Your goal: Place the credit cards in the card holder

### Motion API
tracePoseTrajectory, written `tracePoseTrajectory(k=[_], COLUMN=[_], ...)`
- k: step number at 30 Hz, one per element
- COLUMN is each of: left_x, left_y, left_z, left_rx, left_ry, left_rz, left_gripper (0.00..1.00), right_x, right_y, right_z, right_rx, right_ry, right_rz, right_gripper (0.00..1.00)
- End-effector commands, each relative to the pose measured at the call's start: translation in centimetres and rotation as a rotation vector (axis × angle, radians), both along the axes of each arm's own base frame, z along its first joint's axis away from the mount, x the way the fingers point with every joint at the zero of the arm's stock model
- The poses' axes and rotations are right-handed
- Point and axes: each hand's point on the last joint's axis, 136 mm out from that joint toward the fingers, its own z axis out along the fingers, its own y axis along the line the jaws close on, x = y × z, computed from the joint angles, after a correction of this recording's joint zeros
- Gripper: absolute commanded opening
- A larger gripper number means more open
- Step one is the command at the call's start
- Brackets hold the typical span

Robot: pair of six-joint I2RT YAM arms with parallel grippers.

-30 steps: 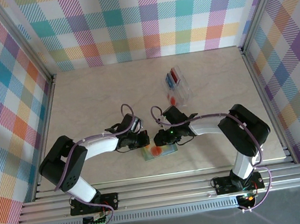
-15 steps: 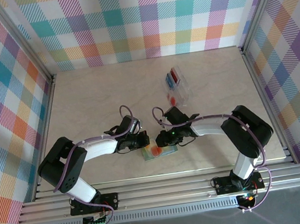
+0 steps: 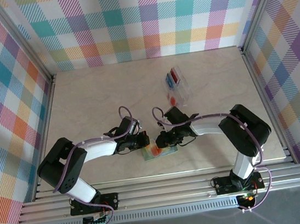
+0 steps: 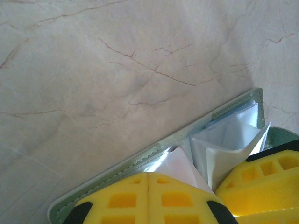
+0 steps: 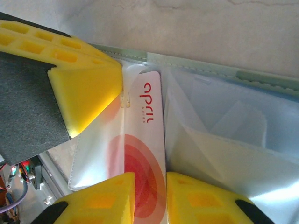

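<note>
Seen from above, both arms reached inward over the marbled desk [image 3: 93, 97]. The left gripper [image 3: 143, 141] and right gripper [image 3: 159, 141] met over the open green card holder [image 3: 159, 151], where a pale card [image 3: 155, 150] with an orange-red mark lay. Farther back stood a clear rack [image 3: 177, 86] holding red and blue cards [image 3: 174, 76].

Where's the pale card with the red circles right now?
In the right wrist view, the pale card sits between the right pincer fingers, over the open card holder, beside the left pincer.
</note>
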Motion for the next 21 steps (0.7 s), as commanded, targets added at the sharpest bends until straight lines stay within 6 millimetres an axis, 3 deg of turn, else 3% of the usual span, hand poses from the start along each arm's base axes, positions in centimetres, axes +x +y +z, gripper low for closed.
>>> tracePoseTrajectory(k=[1,6,9,15,21], left_x=[-3.7,-3.7,-3.7,-3.8,-3.4], left_y=[4.4,4.4,4.2,3.5,1.6], left_z=[-5.6,-5.7,-5.4,-4.6,-2.6], left_rx=[0.208,0.208,0.197,0.153,0.061], left_ry=[0.145,0.145,0.143,0.142,0.135], left_rz=[0.043,0.043,0.039,0.021,-0.007], left_gripper=[0.00,0.00,0.00,0.00,0.05], right_x=[-1.4,-1.1,-0.5,0.5,1.4], right_y=[0.4,0.5,0.4,-0.3,-1.1], right_z=[-0.6,0.5,0.7,-0.4,-0.8], right_rx=[0.010,0.038,0.040,-0.018,-0.062], right_ry=[0.060,0.042,0.035,0.032,-0.001], right_rz=[0.053,0.046,0.028,-0.016,-0.066], right_gripper=[0.23,0.17,0.09,0.00,0.00])
